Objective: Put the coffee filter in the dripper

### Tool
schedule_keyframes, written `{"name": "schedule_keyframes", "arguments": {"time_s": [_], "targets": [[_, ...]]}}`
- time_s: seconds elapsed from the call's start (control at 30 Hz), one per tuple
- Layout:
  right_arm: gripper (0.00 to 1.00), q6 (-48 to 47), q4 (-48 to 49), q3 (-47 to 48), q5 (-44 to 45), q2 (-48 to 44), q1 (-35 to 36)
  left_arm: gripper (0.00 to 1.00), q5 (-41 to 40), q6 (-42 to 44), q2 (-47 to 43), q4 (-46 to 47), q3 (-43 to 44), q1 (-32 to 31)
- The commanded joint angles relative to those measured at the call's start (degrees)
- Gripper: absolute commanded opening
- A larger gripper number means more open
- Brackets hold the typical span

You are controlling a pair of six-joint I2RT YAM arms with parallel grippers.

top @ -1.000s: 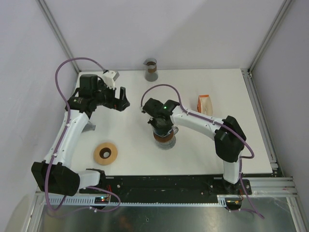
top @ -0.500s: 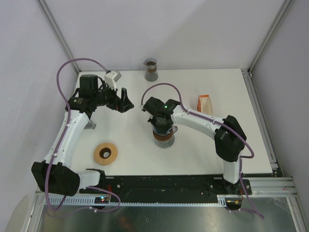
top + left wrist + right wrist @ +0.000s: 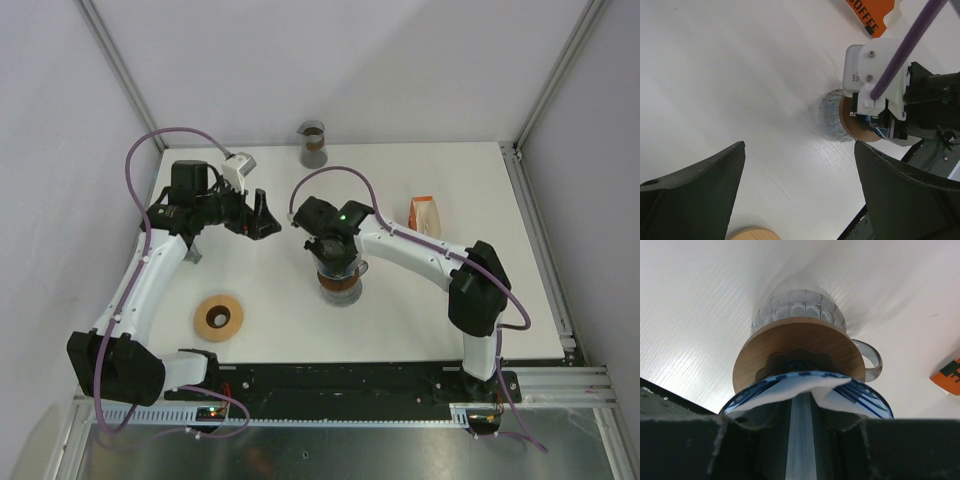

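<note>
The blue-striped dripper (image 3: 860, 395) sits on a wooden collar (image 3: 795, 347) atop a glass server (image 3: 797, 307) with a handle. A white coffee filter (image 3: 785, 390) lies folded inside the dripper. My right gripper (image 3: 801, 410) reaches down into the dripper, its jaws nearly closed with a thin strip of the filter between them. In the top view the right gripper (image 3: 337, 262) covers the dripper, and the collar and the server with its handle show below it. My left gripper (image 3: 263, 217) is open and empty, left of the server and above the table; its wrist view (image 3: 800, 147) shows the server (image 3: 831, 120).
A wooden ring (image 3: 219, 317) lies at the front left. An orange coffee pack (image 3: 425, 214) lies to the right of the server. A glass beaker with a brown band (image 3: 313, 144) stands at the table's back edge.
My left gripper has moved right, closer to the server. My right gripper has stayed over the dripper with barely any shift.
</note>
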Motion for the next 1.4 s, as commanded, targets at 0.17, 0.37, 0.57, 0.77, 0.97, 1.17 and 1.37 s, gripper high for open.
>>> {"name": "schedule_keyframes", "arguments": {"time_s": [0.17, 0.37, 0.57, 0.77, 0.97, 1.17, 1.37], "targets": [[0.3, -0.2, -2.5, 4.5, 2.3, -4.9, 0.6, 0.94, 1.1, -0.1, -1.4, 0.8, 0.7, -0.4], [0.31, -0.4, -3.4, 5.8, 3.0, -6.4, 0.6, 0.94, 0.8, 0.2, -1.2, 0.9, 0.9, -0.4], [0.32, -0.4, -4.1, 8.5, 3.6, -9.1, 0.6, 0.94, -0.1, 0.6, -1.2, 0.8, 1.0, -0.4], [0.46, 0.1, -2.4, 9.7, 4.1, -15.6, -0.8, 0.95, -1.8, 1.3, -0.6, 0.8, 2.1, -0.4], [0.94, 1.4, 5.0, 3.6, 3.4, -25.0, -7.4, 0.95, -3.0, 1.9, 1.5, 0.8, 4.6, -0.4], [0.99, 4.0, 14.8, -7.1, -6.4, -34.6, -19.3, 0.97, -6.4, 8.8, 7.9, 0.8, 12.5, -3.5], [0.99, 3.6, 17.1, -12.2, -9.5, -39.6, -27.3, 0.99, -17.9, 15.9, 23.2, 0.8, 29.1, -10.5]]}}
